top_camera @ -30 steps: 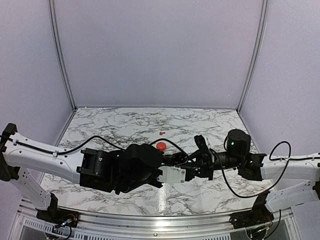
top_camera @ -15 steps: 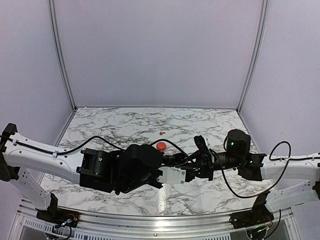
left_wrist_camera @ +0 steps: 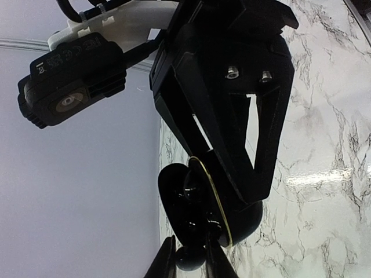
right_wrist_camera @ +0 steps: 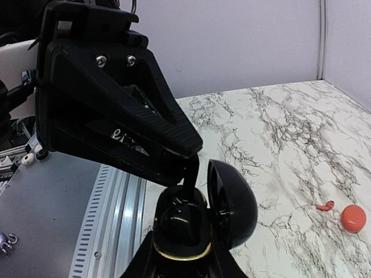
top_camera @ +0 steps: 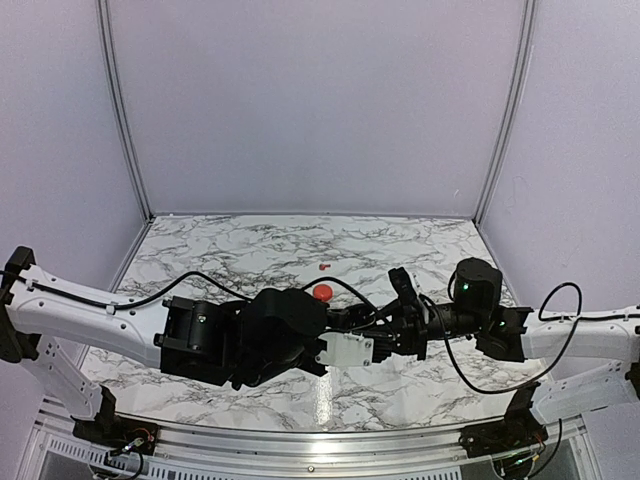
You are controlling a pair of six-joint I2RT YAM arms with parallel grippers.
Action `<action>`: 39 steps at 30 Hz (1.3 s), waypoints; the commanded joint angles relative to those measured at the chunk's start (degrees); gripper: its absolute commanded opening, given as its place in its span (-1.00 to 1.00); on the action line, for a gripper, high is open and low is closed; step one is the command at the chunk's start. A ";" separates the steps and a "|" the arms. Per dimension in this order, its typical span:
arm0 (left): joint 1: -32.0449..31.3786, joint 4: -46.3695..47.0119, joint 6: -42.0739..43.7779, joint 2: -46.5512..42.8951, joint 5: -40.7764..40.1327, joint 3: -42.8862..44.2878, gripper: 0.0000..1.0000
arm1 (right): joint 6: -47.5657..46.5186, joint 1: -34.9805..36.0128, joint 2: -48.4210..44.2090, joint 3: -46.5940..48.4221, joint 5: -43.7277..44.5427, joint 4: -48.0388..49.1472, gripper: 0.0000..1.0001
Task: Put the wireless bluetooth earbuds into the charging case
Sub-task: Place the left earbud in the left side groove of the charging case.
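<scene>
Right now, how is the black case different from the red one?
The black case is held up in the right gripper; the red case lies on the table, untouched. The black case is open, lid swung aside; the red case looks shut. The black case has a gold rim; the red case is plain. Both are small and rounded.
</scene>
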 commanded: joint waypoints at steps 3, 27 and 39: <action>-1.47 -0.50 -1.02 0.64 3.05 1.22 -0.67 | 1.43 -0.80 -0.37 2.49 2.16 5.41 -1.00; -1.40 -0.50 -3.43 -2.06 5.62 0.71 -0.37 | 1.29 -0.92 -0.40 1.92 -0.43 8.16 -1.00; -1.06 7.53 -3.81 -3.33 3.48 -1.04 0.00 | 0.73 -0.85 0.77 2.34 -3.64 7.62 -1.00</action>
